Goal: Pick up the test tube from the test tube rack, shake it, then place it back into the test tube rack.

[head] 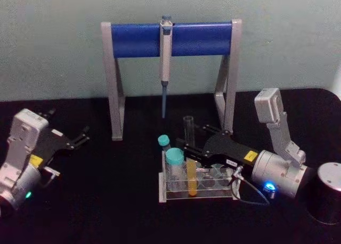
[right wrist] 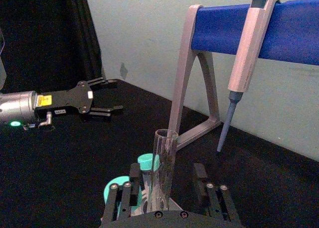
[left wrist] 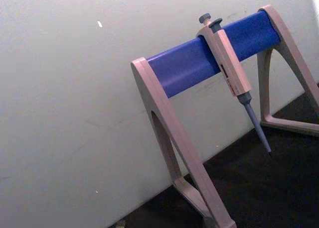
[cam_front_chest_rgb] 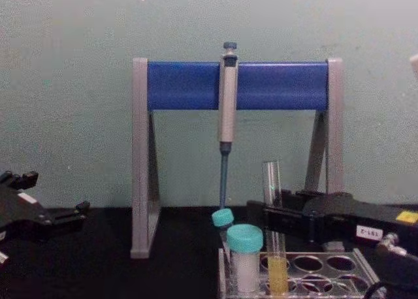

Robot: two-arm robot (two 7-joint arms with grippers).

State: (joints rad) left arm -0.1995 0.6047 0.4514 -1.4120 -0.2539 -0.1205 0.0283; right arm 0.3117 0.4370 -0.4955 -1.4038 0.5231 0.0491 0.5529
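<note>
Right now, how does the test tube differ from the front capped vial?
The test tube is taller and thinner; the vial is short and wide. The tube is open-topped, the vial teal-capped. The tube holds yellow liquid; the vial looks white. Both stand upright in the rack. The open right tool flanks the tube; the left tool sits apart, open.

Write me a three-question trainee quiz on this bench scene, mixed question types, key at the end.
1. True or false: the test tube is lifted clear of the test tube rack.
2. The right gripper is: A) parked away from the rack; B) open, with a finger on either side of the tube; C) holding the pipette.
3. Fill in: the left gripper sits off to the robot's left, away from the rack, with its fingers ___.
Key: 1 false, since the tube stands in the rack; 2 B; 3 open.
</note>
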